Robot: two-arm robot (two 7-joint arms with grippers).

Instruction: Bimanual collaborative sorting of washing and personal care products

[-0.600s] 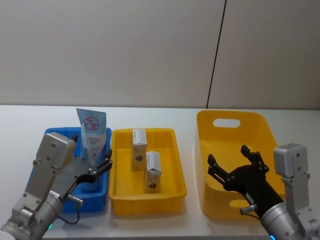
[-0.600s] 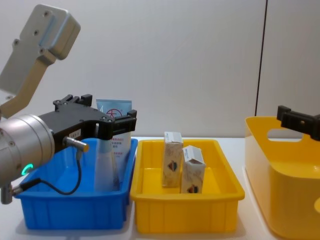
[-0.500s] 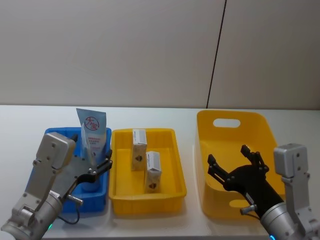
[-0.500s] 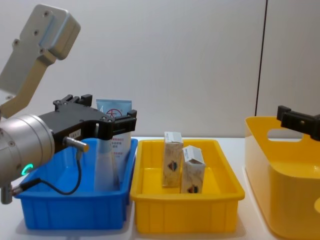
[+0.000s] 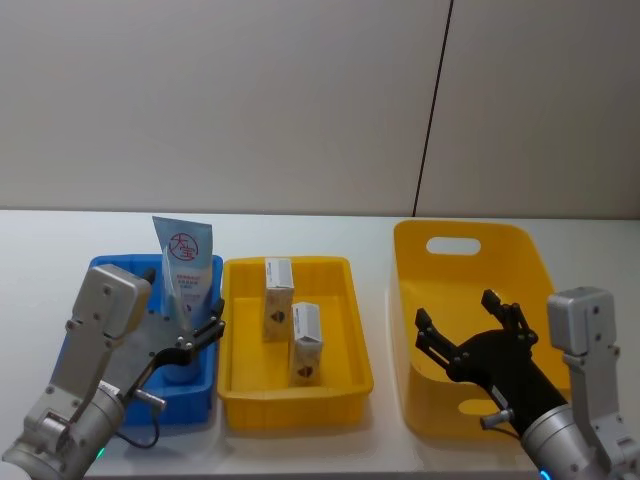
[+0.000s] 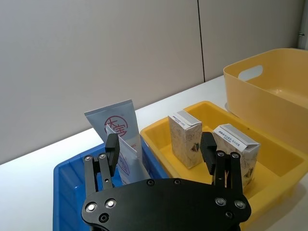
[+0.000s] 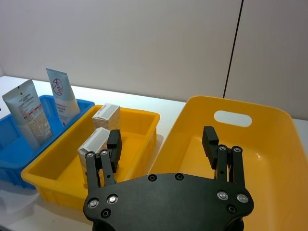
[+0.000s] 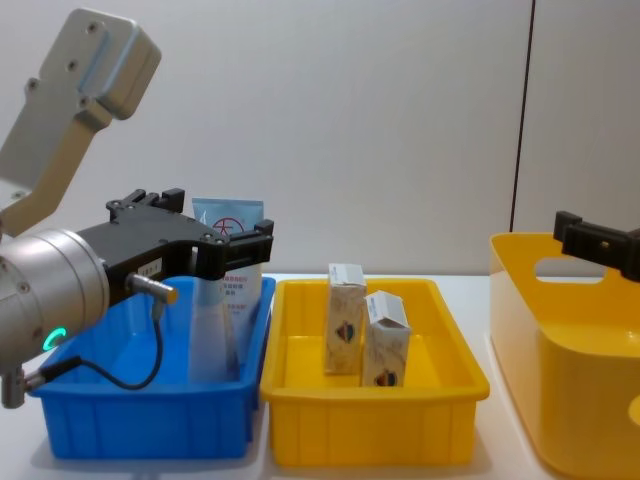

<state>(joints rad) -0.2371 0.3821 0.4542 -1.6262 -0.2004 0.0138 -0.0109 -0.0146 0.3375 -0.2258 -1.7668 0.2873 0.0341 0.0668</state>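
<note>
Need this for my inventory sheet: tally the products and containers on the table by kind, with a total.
Cream cartons: 2
Pale blue tube: 1
Whitish soft pack: 1
Blue tray: 1
Yellow tray: 1
Yellow handled basket: 1
Total: 7

Head camera looks down; chest camera sits low, side-on; wrist cameras peer close over the left gripper [image 6: 160, 142] and right gripper [image 7: 161, 135]; all share the shallow yellow plastic tray [image 5: 297, 416].
</note>
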